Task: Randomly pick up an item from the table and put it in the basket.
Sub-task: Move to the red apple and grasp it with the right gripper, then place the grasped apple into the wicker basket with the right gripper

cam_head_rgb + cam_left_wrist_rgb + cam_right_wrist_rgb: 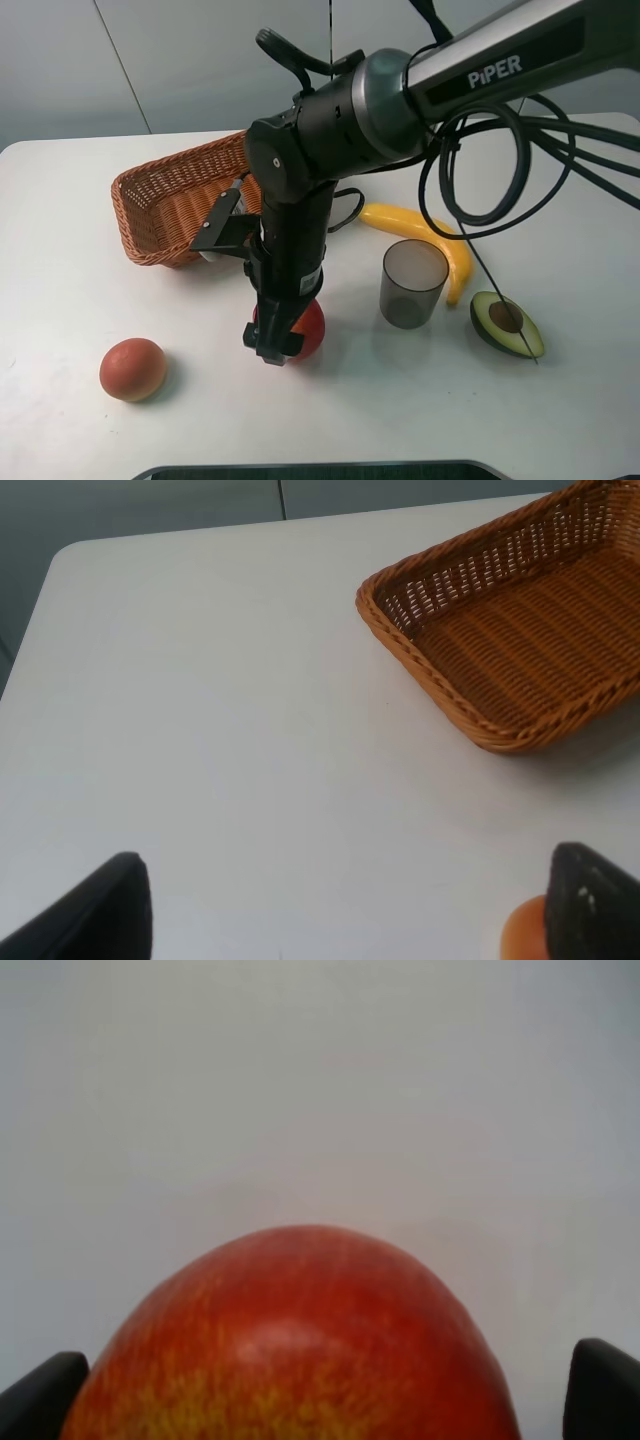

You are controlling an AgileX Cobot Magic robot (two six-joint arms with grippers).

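Observation:
The red apple sits on the white table in front of the basket. My right gripper has reached across the middle and stands straight down over the apple. In the right wrist view the apple fills the space between the two spread fingertips, with a small gap at the right one; the right gripper is open around it. My left gripper is open and empty above bare table, with the wicker basket ahead of it. The left arm is out of the exterior view.
An orange-brown round fruit lies at the front left; its edge shows by a left fingertip. A grey translucent cup, a banana and a halved avocado lie right of the apple. Cables hang from the right arm.

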